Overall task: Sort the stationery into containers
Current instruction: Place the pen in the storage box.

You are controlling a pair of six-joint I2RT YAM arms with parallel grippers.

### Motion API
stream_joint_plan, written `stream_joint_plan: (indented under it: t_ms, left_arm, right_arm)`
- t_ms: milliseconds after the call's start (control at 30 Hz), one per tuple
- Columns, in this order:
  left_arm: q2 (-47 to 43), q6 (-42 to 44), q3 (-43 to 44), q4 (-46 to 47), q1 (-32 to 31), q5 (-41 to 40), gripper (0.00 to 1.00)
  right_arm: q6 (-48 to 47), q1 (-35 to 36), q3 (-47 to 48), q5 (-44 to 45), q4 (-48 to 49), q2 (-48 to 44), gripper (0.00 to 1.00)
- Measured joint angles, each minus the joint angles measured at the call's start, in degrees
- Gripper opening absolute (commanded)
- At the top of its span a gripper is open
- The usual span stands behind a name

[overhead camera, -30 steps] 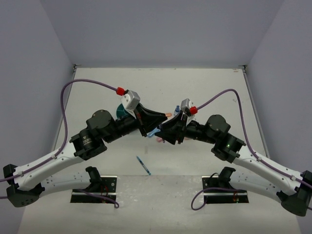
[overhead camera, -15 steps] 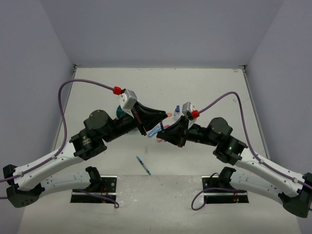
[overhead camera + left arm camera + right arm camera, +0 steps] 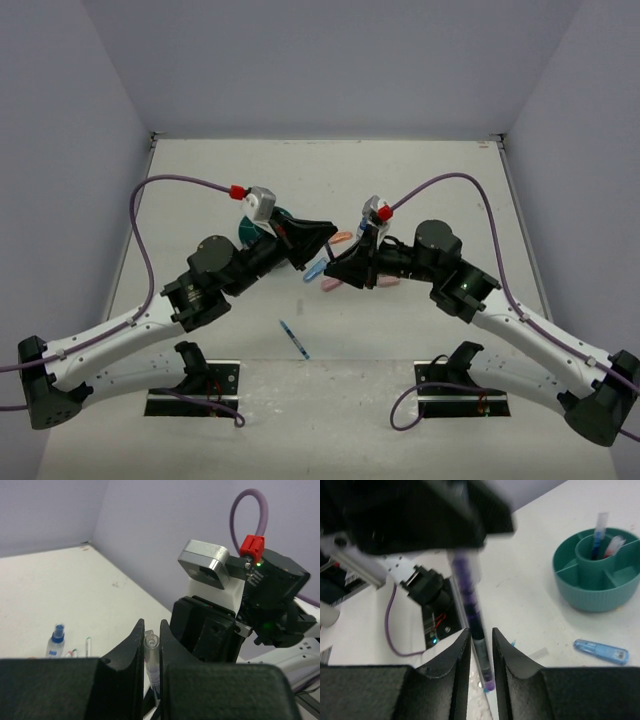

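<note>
Found left gripper pinched on slim clear-barrelled pen above mid-table. Found right gripper straddling same pen; could not tell whether clamped. Noted round ribbed teal organizer well apart, open white table between, glossy blue marker nearby.

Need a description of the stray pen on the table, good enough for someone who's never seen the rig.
Find the near edge of the table, between the left base plate and right base plate. Just beyond it, short of where the left claw and right claw meet, lies a thin blue pen, set diagonally. Unlike the pink marker and others bunched under the claws, it lies alone.
</note>
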Motion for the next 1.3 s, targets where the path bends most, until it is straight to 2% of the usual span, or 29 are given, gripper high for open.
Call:
stream_joint_plan:
  t_ms: [67,100,200,233,267,333,467,567,667,900,1167,1233,1300]
  left_arm:
    - [0.29,0.60,2.58,-6.78,0.21,-2.62,0.00]
    - [0.75,0.84,3.83,-10.51,0.72,-3.79,0.00]
    - [3.63,1.02,8.44,-19.27,3.48,-9.01,0.00]
    - [4.47,1.03,9.81,-21.33,4.33,-11.15,0.00]
    - [5.27,1.09,11.16,-23.20,5.07,-13.48,0.00]
    - [6.97,1.68,14.04,-25.95,6.14,-18.46,0.00]
    - [11.61,5.13,19.05,-26.22,8.47,-33.13,0.00]
    - [14.99,9.22,18.40,-21.35,10.74,-41.70,0.00]
    - [17.86,13.81,15.52,-13.34,13.45,-45.91,0.00]
    - [22.80,17.10,11.35,-1.95,19.61,-46.67,0.00]
    - [26.09,14.37,4.84,2.77,20.86,-45.90,0.00]
    - [26.57,12.61,2.99,2.53,20.88,-45.47,0.07]
    - [26.70,11.06,1.32,2.01,20.90,-44.82,0.20]
  right_arm:
    - [0.57,-0.98,0.02,1.59,2.34,1.31,0.54]
    - [0.56,-1.60,0.02,2.69,3.42,1.58,0.58]
    - [0.52,-2.49,0.02,6.17,4.55,1.64,0.62]
    - [0.29,-2.55,0.02,7.26,4.25,1.57,0.71]
    - [0.07,-2.58,0.01,8.58,3.79,1.41,0.91]
    - [-0.34,-2.52,-0.24,12.20,2.45,0.26,0.99]
    - [-0.70,-2.60,-2.73,20.05,0.87,-6.04,0.99]
    - [-0.70,-2.63,-3.70,23.26,0.52,-9.66,0.99]
    - [-0.69,-2.63,-3.75,24.28,0.60,-10.35,0.99]
    - [-0.42,-2.63,-5.60,24.56,-0.22,-10.17,0.99]
    - [0.02,-2.63,-5.62,23.49,-0.04,-9.88,0.99]
    - [0.14,-2.63,-5.62,23.40,-0.02,-9.42,0.99]
    - [0.31,-2.63,-5.62,23.32,-0.08,-8.87,0.99]
